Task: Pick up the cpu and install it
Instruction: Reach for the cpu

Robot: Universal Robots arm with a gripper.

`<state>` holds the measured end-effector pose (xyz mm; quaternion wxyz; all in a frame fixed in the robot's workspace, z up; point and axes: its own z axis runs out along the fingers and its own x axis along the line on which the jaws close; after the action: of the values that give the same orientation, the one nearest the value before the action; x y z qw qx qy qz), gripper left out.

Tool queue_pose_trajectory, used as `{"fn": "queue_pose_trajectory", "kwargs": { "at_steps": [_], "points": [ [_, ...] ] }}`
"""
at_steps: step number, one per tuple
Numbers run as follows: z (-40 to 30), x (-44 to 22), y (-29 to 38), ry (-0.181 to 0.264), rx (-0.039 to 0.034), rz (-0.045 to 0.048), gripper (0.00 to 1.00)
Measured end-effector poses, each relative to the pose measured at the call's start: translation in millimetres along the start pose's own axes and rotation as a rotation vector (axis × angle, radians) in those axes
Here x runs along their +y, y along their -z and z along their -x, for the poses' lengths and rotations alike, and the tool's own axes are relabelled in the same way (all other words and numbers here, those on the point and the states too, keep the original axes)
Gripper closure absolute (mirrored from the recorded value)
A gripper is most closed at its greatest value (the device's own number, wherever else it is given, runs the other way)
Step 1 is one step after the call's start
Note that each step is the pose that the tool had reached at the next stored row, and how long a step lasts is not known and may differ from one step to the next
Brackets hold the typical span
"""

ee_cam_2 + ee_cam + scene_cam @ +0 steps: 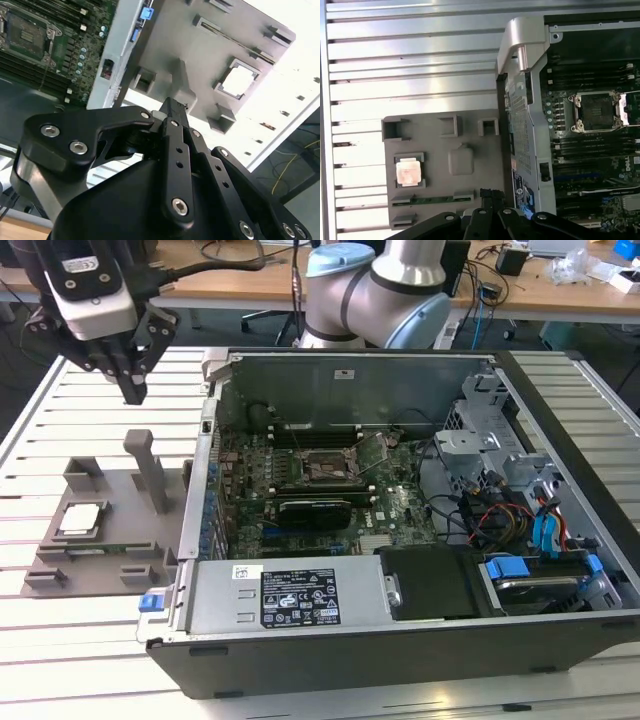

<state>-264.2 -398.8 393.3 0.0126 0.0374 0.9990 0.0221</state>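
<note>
Gripper linkage, black, bolted, fills the foreground in both wrist views; gripper (172, 106) fingers pressed together with nothing between them, hanging high above the grey fixture (120, 515) and well apart from its load. Item: cpu (80, 519), silvery top, pale rim, lying flat in a recess near the fixture's edge away from the case, untouched. Item: upright post (150, 470) on the same fixture, between the recess and the case-side edge. Item: computer case (350, 390), open, lying just beside the fixture; motherboard (400, 510) inside, socket (330, 468) bare and apparently unlatched. Hazards, as judged: a descent with the fingers clenched would press on the chip's top, not grip it; the post stands close enough to foul the linkage on a careless approach; the recess walls leave little of the rim to pinch, so a skewed grasp could tilt or drop the chip; the case wall must be cleared on the way to the socket, and a misaligned or tilted seating could harm the contacts. Surface: pale slatted table (100, 640), gaps between slats where a dropped chip could lodge. Room: wooden benches (250, 280) behind with cables, dark floor.
</note>
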Motion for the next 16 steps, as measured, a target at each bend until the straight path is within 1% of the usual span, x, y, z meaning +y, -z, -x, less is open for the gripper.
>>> {"fn": "queue_pose_trajectory", "kwargs": {
  "at_steps": [2,5,7,14,15,16],
  "points": [
    [-7.9,-0.6,0.2,0.0,0.0001,0.0,0.89],
    [-16.5,-1.2,0.4,0.0,0.0,0.0,0.89],
    [-24.1,-1.8,0.6,0.0,0.0,0.0,0.89],
    [-41.0,-3.0,1.1,0.0,0.0001,0.0,0.89],
    [-45.6,-3.4,1.2,0.0,0.0001,0.0,0.89],
    [-48.5,-3.6,1.3,0.0,0.0001,-0.0001,0.89]
  ]
}}
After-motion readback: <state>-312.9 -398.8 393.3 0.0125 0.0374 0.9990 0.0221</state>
